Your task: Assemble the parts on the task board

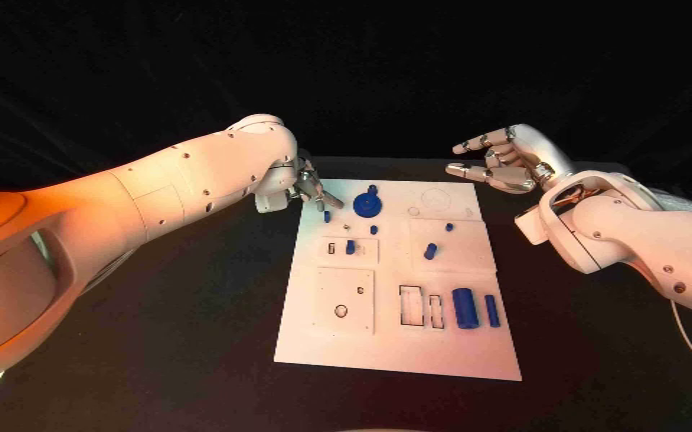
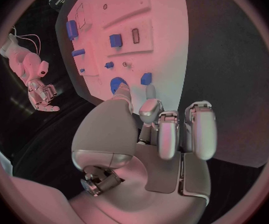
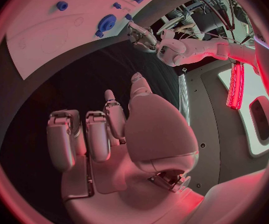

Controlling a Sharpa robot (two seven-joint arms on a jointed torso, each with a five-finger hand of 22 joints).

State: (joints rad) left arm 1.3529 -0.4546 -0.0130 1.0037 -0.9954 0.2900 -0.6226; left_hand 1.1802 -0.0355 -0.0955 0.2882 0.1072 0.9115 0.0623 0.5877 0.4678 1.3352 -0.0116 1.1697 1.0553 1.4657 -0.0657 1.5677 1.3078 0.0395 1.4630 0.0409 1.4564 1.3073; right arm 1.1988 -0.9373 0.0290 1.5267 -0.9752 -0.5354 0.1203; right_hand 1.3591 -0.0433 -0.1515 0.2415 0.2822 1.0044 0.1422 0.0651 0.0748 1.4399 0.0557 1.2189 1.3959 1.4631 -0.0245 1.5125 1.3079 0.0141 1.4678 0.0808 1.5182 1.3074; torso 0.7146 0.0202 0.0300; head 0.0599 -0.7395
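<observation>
Black tabletop carries the flat white task board (image 1: 397, 352) with its small blue plastic parts (image 1: 464, 307) scattered loose, the left hand (image 1: 306, 188) hovering empty, fingers partly curled, beside the round blue disc (image 1: 366, 202), probably to grasp the small blue block at the board's far left corner, while the right hand (image 1: 500, 160) waits off-board, loosely open.

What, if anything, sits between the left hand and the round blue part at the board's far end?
Nothing visible: the left hand hovers at the task board's far left corner, with only bare board between its fingers and the round blue part.

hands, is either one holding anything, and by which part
Nothing is held. The left hand hovers at the board's far left corner; the right hand hangs off the board.
</observation>
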